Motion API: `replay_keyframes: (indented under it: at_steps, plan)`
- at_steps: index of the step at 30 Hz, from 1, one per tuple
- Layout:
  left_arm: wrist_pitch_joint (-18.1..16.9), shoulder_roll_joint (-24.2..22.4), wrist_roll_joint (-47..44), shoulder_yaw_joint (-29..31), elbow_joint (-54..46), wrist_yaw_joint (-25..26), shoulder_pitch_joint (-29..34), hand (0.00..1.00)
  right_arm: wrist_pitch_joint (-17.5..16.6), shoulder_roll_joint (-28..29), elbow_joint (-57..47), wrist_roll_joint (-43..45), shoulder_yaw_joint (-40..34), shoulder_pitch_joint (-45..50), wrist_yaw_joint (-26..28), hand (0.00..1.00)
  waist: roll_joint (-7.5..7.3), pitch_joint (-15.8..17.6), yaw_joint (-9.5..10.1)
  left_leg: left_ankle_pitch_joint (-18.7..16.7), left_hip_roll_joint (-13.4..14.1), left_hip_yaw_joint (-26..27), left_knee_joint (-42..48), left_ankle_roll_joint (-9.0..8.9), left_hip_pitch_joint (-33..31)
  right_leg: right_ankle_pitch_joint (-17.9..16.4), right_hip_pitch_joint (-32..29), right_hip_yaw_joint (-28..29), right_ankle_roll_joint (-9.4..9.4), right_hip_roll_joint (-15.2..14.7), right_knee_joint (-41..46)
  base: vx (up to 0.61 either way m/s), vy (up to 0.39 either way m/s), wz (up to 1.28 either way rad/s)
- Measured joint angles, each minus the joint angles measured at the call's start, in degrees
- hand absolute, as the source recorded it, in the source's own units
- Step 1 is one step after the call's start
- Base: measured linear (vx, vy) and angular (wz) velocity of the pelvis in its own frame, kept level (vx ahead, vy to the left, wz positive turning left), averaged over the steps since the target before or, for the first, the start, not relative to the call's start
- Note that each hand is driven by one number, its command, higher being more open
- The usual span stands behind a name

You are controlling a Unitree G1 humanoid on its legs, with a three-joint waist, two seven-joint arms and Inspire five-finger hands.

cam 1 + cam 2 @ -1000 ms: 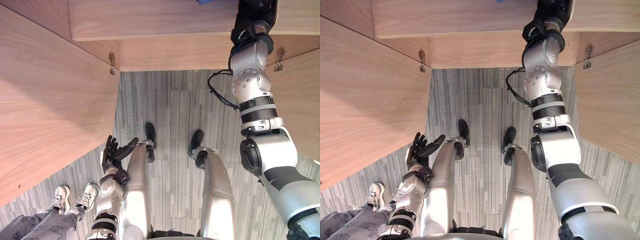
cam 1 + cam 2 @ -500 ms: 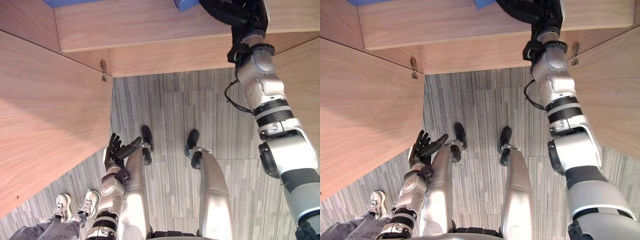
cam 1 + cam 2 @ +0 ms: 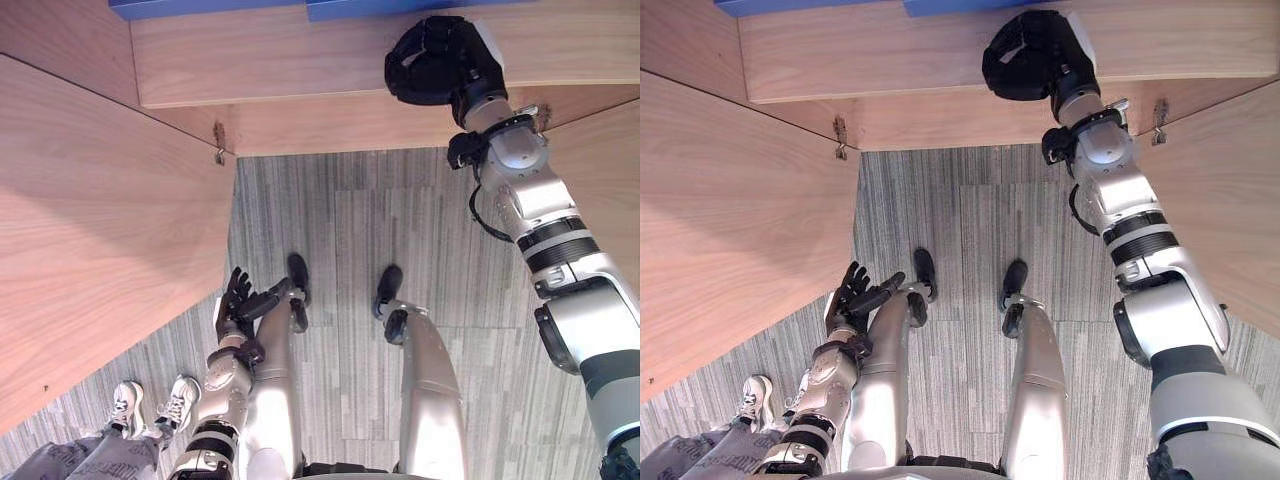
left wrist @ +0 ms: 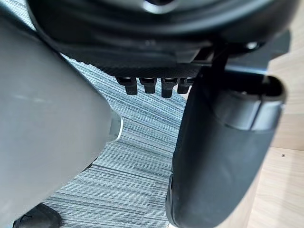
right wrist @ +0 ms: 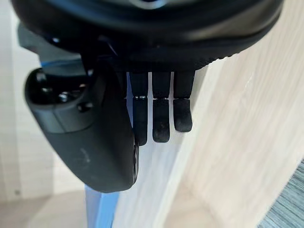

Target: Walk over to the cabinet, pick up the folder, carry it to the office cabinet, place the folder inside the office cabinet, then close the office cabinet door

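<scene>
A blue folder [image 3: 400, 8] lies on the wooden cabinet shelf [image 3: 300, 55], with just its near edge showing. A second blue strip [image 3: 200, 8] lies left of it. My right hand [image 3: 435, 62] hovers over the shelf's front part, a little short of the folder, curled into a fist with nothing in it. In the right wrist view its fingers [image 5: 161, 118] bend down beside the light wood, and a blue edge [image 5: 102, 209] shows past the thumb. My left hand [image 3: 238, 305] hangs open by my left thigh, low over the carpet.
The cabinet's left door [image 3: 100, 200] stands wide open on my left, and the right door [image 3: 600, 180] is open on my right. Grey striped carpet [image 3: 340, 220] lies between them. A person's white shoes [image 3: 150, 400] stand at the lower left.
My right hand has drawn back from deep over the shelf towards its front edge and its fingers have curled in. The camera has shifted. The left hand has stayed put.
</scene>
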Motion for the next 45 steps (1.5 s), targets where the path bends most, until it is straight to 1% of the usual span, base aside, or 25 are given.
replay_keyframes:
  at_steps: [4,8,10,13,14,15,16,18,20,23,28,32,33,34,35,36,37,38,39,40,41,42,43,44,45]
  plan:
    - [0.1,0.1,0.0,0.0,0.1,-0.1,0.0,1.00,0.0,0.7,0.0,-1.1,0.2,0.0,0.8,0.00,-0.08,-0.1,0.14,0.0,-0.2,0.0,-0.2,0.00,0.0,0.0,0.0,-0.1,0.00,-0.2,-0.1,0.00,0.000,0.00]
    - [0.2,0.3,0.0,0.0,0.4,-0.1,0.0,1.00,0.1,2.3,0.5,-3.2,0.5,-0.6,-0.5,0.00,-0.45,-0.4,0.08,0.0,-0.2,0.0,-0.5,-0.01,0.0,0.0,0.0,-0.1,0.00,-0.2,-0.3,0.00,0.000,0.00]
    - [0.2,0.3,0.0,0.0,0.4,0.0,0.0,1.00,0.2,5.2,3.3,-4.5,0.4,-3.2,-3.6,0.00,-0.45,-0.4,0.04,0.1,-0.3,0.0,-0.7,-0.08,0.0,0.0,0.0,-0.2,0.00,-0.2,-0.4,0.00,0.000,0.00]
    - [0.2,0.1,0.0,0.1,0.2,0.2,-0.1,1.00,0.7,7.9,6.9,-5.3,-0.2,-6.6,-7.5,0.00,-0.45,-0.4,0.35,0.6,-0.6,-0.2,-1.4,-0.15,0.0,0.0,-0.1,-0.6,0.00,-0.4,-0.6,0.01,-0.018,0.08]
    - [0.1,-0.3,0.0,0.4,-0.1,0.5,-0.2,1.00,1.0,9.0,8.4,-5.2,-1.1,-8.2,-9.8,0.00,-0.45,-0.4,0.71,0.8,-0.8,-0.4,-1.7,-0.15,-0.2,0.0,-0.2,-1.0,0.00,-0.6,-0.6,0.01,-0.017,0.10]
    - [0.1,-0.4,0.0,0.4,-0.2,0.5,-0.2,1.00,1.0,9.2,8.5,-5.2,-1.6,-8.5,-10.2,0.00,-0.45,-0.4,0.82,0.9,-0.8,-0.4,-1.7,-0.16,-0.2,0.0,-0.2,-1.1,0.00,-0.6,-0.6,0.01,-0.018,0.12]
    - [0.0,-0.8,-0.1,0.6,-0.5,0.6,-0.2,1.00,1.2,9.9,9.4,-5.2,-3.4,-10.0,-11.9,0.00,-0.45,-0.4,1.17,1.2,-1.1,-0.5,-2.2,-0.13,-0.4,0.0,-0.4,-1.3,0.00,-0.9,-0.6,0.01,-0.008,0.11]
    - [0.0,-1.2,-0.1,0.9,-0.6,1.0,-0.3,1.00,1.4,10.3,10.6,-5.1,-5.0,-11.7,-13.4,0.00,-0.45,-0.4,1.31,1.6,-1.6,-0.8,-2.8,-0.16,-0.5,0.0,-0.4,-1.6,-0.01,-1.3,-0.7,0.01,-0.005,0.16]
    - [0.0,-1.5,-0.1,1.5,-0.6,1.7,-0.3,1.00,1.7,10.5,11.6,-5.1,-5.2,-12.9,-14.0,0.00,-0.45,-0.4,1.25,2.0,-1.9,-1.1,-3.1,-0.13,-0.6,0.0,-0.4,-1.9,-0.01,-1.6,-0.7,0.01,0.001,0.13]
    - [0.0,-1.8,-0.1,1.5,-0.8,2.6,-0.3,1.00,3.0,10.7,13.6,-3.8,-5.5,-14.5,-15.5,0.00,-0.45,-0.4,1.29,3.1,-2.7,-1.7,-4.5,-0.21,-0.8,0.1,-0.4,-2.7,-0.11,-2.1,-0.9,0.00,-0.006,0.16]
    - [0.1,-2.3,-0.1,1.5,-1.9,2.9,-0.3,1.00,3.2,10.7,13.8,0.1,-8.1,-14.6,-16.2,0.00,-0.42,-0.4,1.37,4.9,-3.4,-2.2,-6.4,-0.44,-0.7,0.2,-0.5,-3.8,-0.39,-2.8,-0.9,-0.02,-0.021,0.16]
    - [0.3,-2.9,-0.1,1.5,-2.3,2.9,-0.3,1.00,3.2,10.7,13.4,1.7,-10.2,-14.2,-16.2,0.00,-0.42,-0.4,1.20,5.1,-3.4,-2.2,-6.2,-0.42,-0.5,0.4,-0.2,-3.9,-0.62,-2.8,-0.8,0.00,-0.004,0.02]
    - [0.4,-3.1,-0.1,1.5,-2.5,2.9,-0.3,1.00,3.2,10.7,8.6,2.0,-12.9,-10.9,-16.5,1.00,-0.42,-0.4,1.15,5.1,-3.4,-2.2,-5.9,-0.41,0.0,0.4,0.4,-3.9,-0.63,-2.8,-0.8,0.00,0.000,0.00]
    - [0.7,-3.4,-0.1,1.5,-2.4,2.9,-0.2,1.00,3.0,10.8,2.6,1.9,-14.8,-6.4,-17.2,1.00,-0.42,-0.4,1.11,5.1,-3.3,-2.0,-6.0,-0.40,1.0,0.4,1.5,-4.0,-0.61,-2.8,-1.2,0.01,0.003,0.04]
    - [1.0,-3.5,0.0,1.5,-2.2,2.9,-0.2,1.00,2.8,10.9,-1.0,1.9,-15.8,-3.4,-17.5,1.00,-0.42,-0.4,1.09,5.0,-3.3,-1.9,-6.1,-0.38,1.8,0.4,2.4,-4.1,-0.59,-2.8,-1.5,0.03,0.002,0.05]
    - [1.2,-3.8,0.0,1.6,-1.4,3.0,-0.2,1.00,1.6,11.7,-8.4,1.6,-17.2,3.8,-17.7,1.00,-0.43,-0.4,0.88,4.8,-3.3,-1.8,-6.7,-0.36,4.0,0.4,4.8,-4.3,-0.57,-2.7,-2.5,0.05,-0.001,0.03]
    - [1.5,-3.8,0.0,1.6,-0.5,3.0,0.3,1.00,0.5,13.5,-14.1,-0.1,-17.8,10.6,-17.8,1.00,-0.44,-0.4,0.31,4.6,-3.3,-1.6,-7.6,-0.36,6.7,0.5,7.6,-4.3,-0.40,-2.5,-3.8,0.06,-0.003,0.00]
    - [1.6,-3.7,0.0,1.6,0.0,3.0,0.7,1.00,0.1,14.7,-16.3,-1.0,-17.8,13.8,-17.8,1.00,-0.44,-0.4,-0.10,4.5,-3.3,-1.4,-8.2,-0.35,8.2,0.6,9.1,-4.2,-0.27,-2.4,-4.5,0.07,-0.007,-0.08]
    - [1.9,-3.8,0.1,1.6,0.3,2.9,1.6,1.00,-0.8,17.1,-20.9,-2.7,-17.7,21.0,-17.7,1.00,-0.63,-0.5,-0.55,4.2,-3.2,-0.8,-9.4,-0.26,11.2,0.7,11.7,-3.9,-0.04,-2.1,-6.1,0.05,-0.010,-0.20]
    - [2.0,-3.9,0.2,1.6,0.4,2.9,2.9,1.00,-2.1,20.1,-24.1,-4.6,-17.5,28.6,-17.3,1.00,-1.30,-0.8,-0.69,3.9,-3.1,0.1,-10.8,-0.38,14.3,0.9,14.2,-3.1,0.26,-1.7,-7.6,0.07,-0.019,-0.23]
    - [2.0,-3.8,0.2,1.6,0.6,2.9,3.5,1.00,-2.5,21.7,-24.8,-5.7,-17.2,32.2,-17.0,1.00,-1.57,-1.0,-0.94,3.9,-3.1,0.5,-11.7,-0.47,15.9,1.0,15.7,-2.9,0.40,-1.6,-8.5,0.07,-0.020,-0.24]
    - [2.2,-3.7,1.1,1.7,1.0,2.9,4.9,1.00,-2.5,24.5,-25.1,-8.1,-16.4,39.1,-16.4,1.00,-2.12,-1.3,-1.62,3.8,-3.0,1.1,-13.5,-0.62,19.2,1.3,18.7,-2.7,0.64,-1.1,-10.6,0.10,-0.032,-0.18]
    - [2.3,-3.5,1.6,1.7,1.4,2.8,5.9,1.00,-2.5,26.1,-25.0,-9.4,-15.6,44.3,-15.8,1.00,-2.70,-2.0,-1.97,3.8,-2.9,1.4,-14.8,-0.75,21.5,1.6,20.8,-2.5,0.73,-0.6,-12.2,0.12,-0.039,-0.19]
    - [2.3,-3.1,2.4,1.6,3.3,2.8,6.6,1.00,-2.4,27.8,-24.2,-11.0,-15.1,50.7,-14.5,1.00,-3.29,-3.5,-2.24,3.9,-2.9,1.7,-16.8,-1.03,23.9,2.1,23.2,-2.3,0.90,0.0,-14.7,0.17,-0.047,-0.18]
    - [2.3,-2.7,2.8,1.5,4.5,2.7,6.7,1.00,-2.4,28.6,-23.3,-11.9,-15.0,53.1,-13.9,1.00,-3.69,-4.1,-2.42,4.1,-2.9,2.0,-18.0,-1.28,25.4,2.6,24.5,-2.1,0.95,0.3,-16.1,0.16,-0.035,-0.24]
